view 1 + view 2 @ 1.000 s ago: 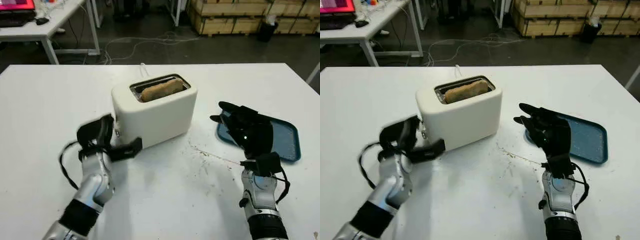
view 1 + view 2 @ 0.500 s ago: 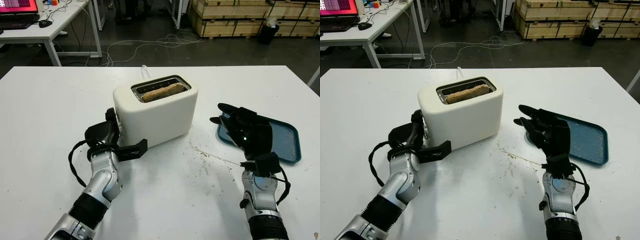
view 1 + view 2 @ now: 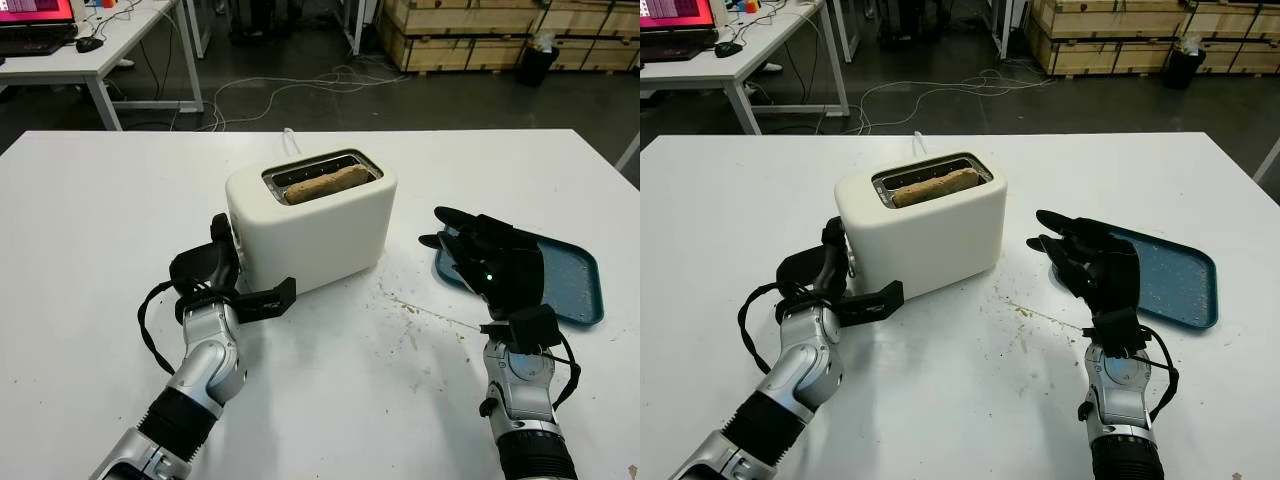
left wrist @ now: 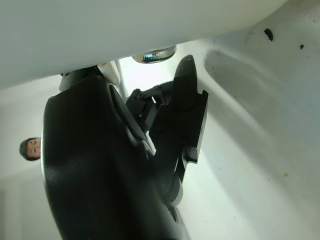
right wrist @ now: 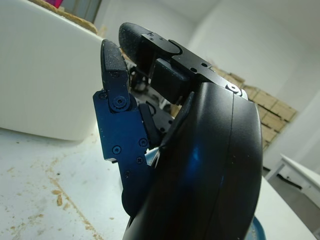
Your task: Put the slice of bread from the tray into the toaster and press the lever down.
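Observation:
The white toaster [image 3: 320, 230] stands mid-table with the slice of bread [image 3: 325, 184] down in its top slot. My left hand [image 3: 232, 268] is pressed against the toaster's left end, open and holding nothing, its thumb lying along the toaster's front bottom edge. In the left wrist view the hand [image 4: 165, 115] sits just under a chrome knob [image 4: 154, 54] and a white lever tab [image 4: 111, 72]. My right hand [image 3: 480, 250] hangs open in the air above the near-left corner of the blue tray [image 3: 572, 285], which carries no bread.
Crumbs [image 3: 410, 320] are scattered on the white table [image 3: 90, 220] between the toaster and my right arm. The toaster's cord [image 3: 290, 140] runs off the far edge. Beyond the table are a desk [image 3: 90, 60] and wooden crates [image 3: 470, 35].
My left hand moved down against the toaster's end, then held still. The bread now sits lower in the slot. The right hand has not moved.

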